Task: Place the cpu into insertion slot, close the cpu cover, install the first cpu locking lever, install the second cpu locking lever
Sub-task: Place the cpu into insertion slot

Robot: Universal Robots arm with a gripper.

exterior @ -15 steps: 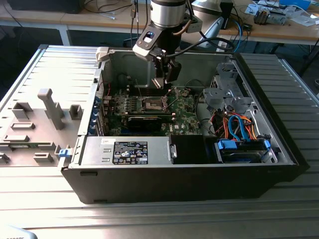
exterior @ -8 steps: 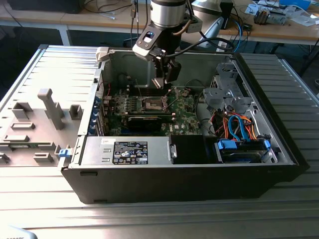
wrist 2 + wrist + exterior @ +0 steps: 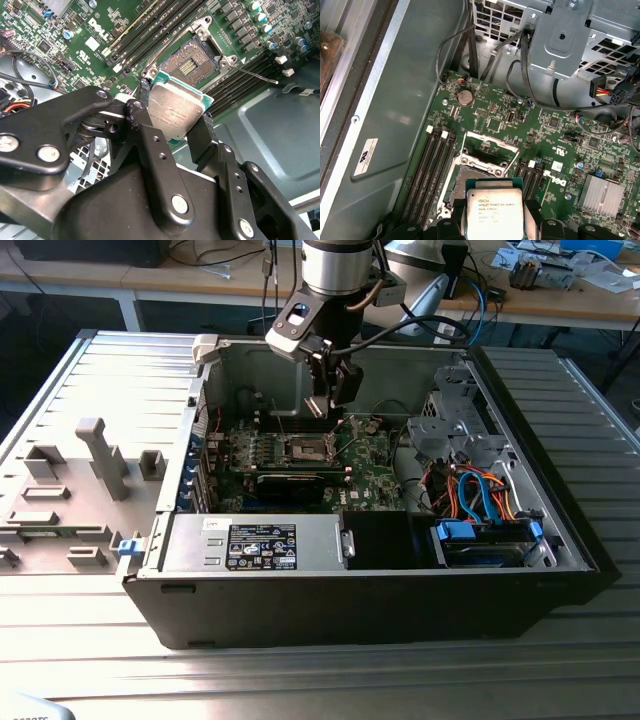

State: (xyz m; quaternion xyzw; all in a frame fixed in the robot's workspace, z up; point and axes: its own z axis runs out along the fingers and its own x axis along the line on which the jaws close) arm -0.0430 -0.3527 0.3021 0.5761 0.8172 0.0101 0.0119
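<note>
— Where is the chip at this moment?

— The chip (image 3: 172, 115) sits in the grasp of the gripper (image 3: 176, 104). It hangs above the socket (image 3: 191, 62) and is not seated in it. Its dull metal top faces up, with a green rim around it.

— So the jaws are clenched on it?

— Yes. The black fingers (image 3: 202, 140) press on two opposite edges of the chip, one on each side. The first wrist view shows the same grip, with the chip (image 3: 495, 212) just short of the socket's near edge.

— And the socket itself?

— Its field of fine contacts lies bare. The cover (image 3: 495, 139), a thin silvery frame, is swung up at the side of the socket farthest from the chip. A thin metal lever (image 3: 255, 75) juts out and away from one corner of the socket.

— What lies around the socket?

— Long black memory slots (image 3: 434, 165) run along two opposite sides of it, all on a green board (image 3: 480, 100). In the exterior view the gripper (image 3: 332, 400) hangs inside an open computer case (image 3: 350, 610), right over the socket (image 3: 305, 448). A grey power supply box (image 3: 255, 543) lies on the camera's side of the socket, well apart from it.
</note>
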